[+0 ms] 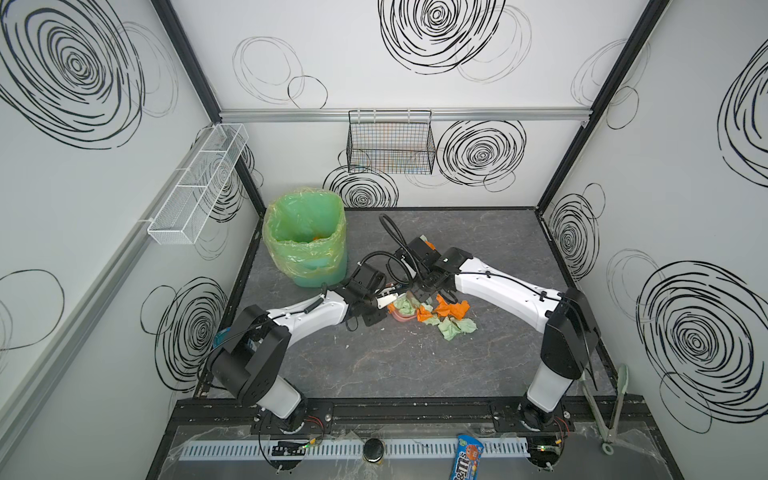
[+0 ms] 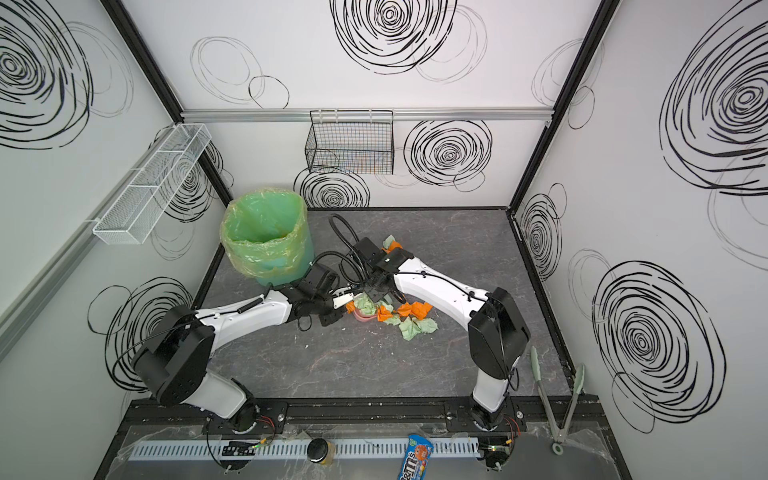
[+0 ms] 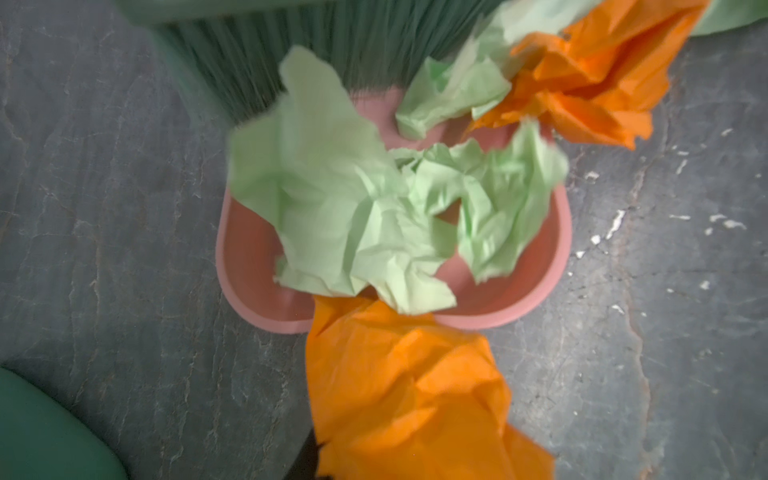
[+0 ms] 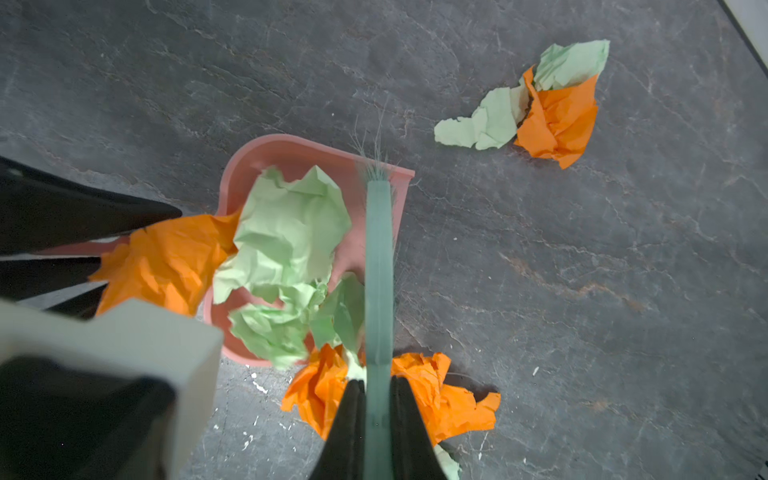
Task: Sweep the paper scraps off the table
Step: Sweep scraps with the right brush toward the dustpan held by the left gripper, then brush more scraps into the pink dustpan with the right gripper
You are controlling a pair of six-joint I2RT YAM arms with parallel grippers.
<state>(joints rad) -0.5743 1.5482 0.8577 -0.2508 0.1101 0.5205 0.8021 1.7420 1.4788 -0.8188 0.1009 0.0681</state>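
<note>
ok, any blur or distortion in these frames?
Left wrist view: paper scraps in the dustpan and the brush bristles are smeared, table veins sharper. Right wrist view: right gripper close-up soft, far scraps crisp. Both top views: wide-angle, wall posts splay outward, light even.

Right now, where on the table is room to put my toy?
The table is bare in front of the scraps, and in the back right corner. The middle is crowded: scraps, dustpan, brush. The bin fills back left.

dustpan (image 3: 245,257) handle covered by paper scraps (image 3: 399,395), brush (image 3: 291,54) blurred, cropped
</note>
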